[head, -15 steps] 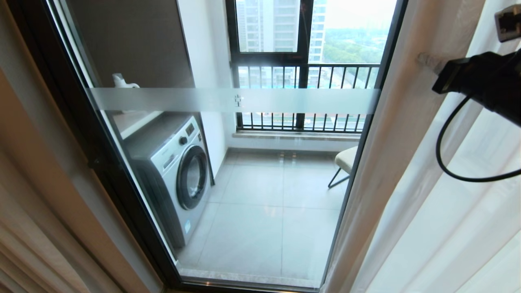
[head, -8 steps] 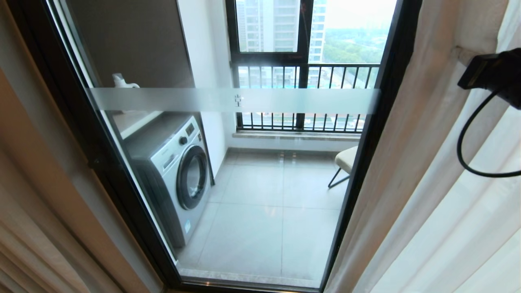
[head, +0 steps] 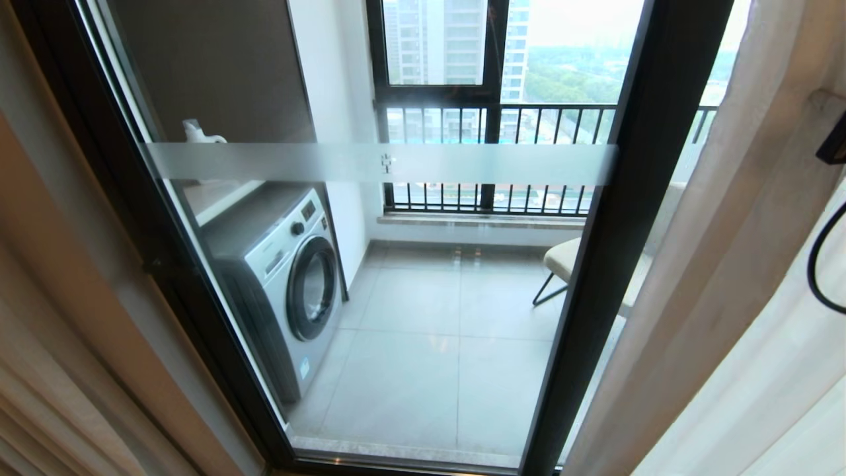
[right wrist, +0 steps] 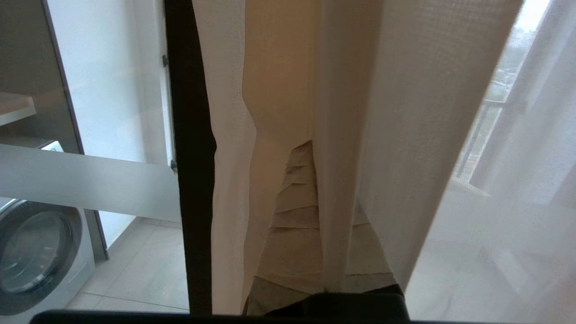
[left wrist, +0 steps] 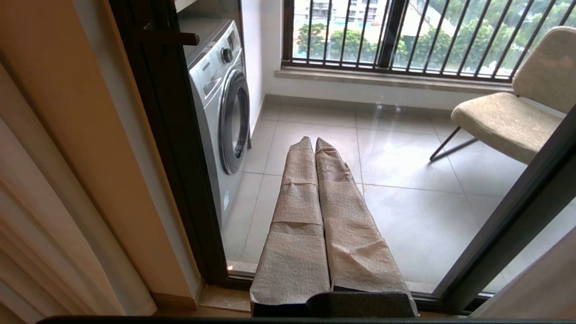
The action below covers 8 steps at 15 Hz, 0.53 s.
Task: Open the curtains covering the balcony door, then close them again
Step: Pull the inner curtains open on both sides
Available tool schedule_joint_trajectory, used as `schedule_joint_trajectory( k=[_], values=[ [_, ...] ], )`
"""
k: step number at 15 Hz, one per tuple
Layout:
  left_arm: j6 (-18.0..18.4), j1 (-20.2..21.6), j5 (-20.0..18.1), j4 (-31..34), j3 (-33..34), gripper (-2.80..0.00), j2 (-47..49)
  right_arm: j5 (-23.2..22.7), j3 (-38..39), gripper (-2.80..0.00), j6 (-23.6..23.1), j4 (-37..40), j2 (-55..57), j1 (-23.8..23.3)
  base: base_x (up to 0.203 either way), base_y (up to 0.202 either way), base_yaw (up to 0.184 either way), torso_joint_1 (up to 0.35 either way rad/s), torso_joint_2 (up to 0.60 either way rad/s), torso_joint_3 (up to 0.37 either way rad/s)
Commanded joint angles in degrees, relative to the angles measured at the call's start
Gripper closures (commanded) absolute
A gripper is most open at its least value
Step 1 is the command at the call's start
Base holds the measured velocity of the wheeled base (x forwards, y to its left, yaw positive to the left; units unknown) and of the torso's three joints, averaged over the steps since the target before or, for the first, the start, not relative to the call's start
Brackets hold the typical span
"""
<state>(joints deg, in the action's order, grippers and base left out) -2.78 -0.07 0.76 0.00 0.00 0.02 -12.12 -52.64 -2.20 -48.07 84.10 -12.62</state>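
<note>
We've got the curtains (head: pixel 720 277) bunched at the right of the door (head: pixel 634 218), glass bare across the middle, more drape (head: pixel 46 370) down the left edge. Only our right wrist view shows the grip: the right gripper (right wrist: pixel 315 180) is closed with a fold of drape (right wrist: pixel 274 112) pinched between its fingers, sheer (right wrist: pixel 508 157) hanging just beside. From the head, that arm is nearly cut off at the right edge. Our left wrist view gives the left gripper (left wrist: pixel 315 148), fingers pressed together on nothing, pointing at the glass, washer (left wrist: pixel 220 99) and chair (left wrist: pixel 508 117) beyond.
</note>
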Motion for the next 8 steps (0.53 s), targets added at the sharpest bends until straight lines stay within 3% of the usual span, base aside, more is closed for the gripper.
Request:
schedule_joint_trajectory(
  k=[1,8],
  values=[
    [-0.03,-0.01,0.04,0.0,0.0,0.0,-0.02,-0.1,2.23,0.0,0.0,-0.01,-3.56,-1.21,0.0,0.0,0.0,0.0,0.0,0.0],
    [-0.03,-0.01,0.04,0.0,0.0,0.0,-0.02,-0.1,4.74,0.0,1.1,0.25,-7.19,-1.22,0.0,0.0,0.0,0.0,0.0,0.0]
  ],
)
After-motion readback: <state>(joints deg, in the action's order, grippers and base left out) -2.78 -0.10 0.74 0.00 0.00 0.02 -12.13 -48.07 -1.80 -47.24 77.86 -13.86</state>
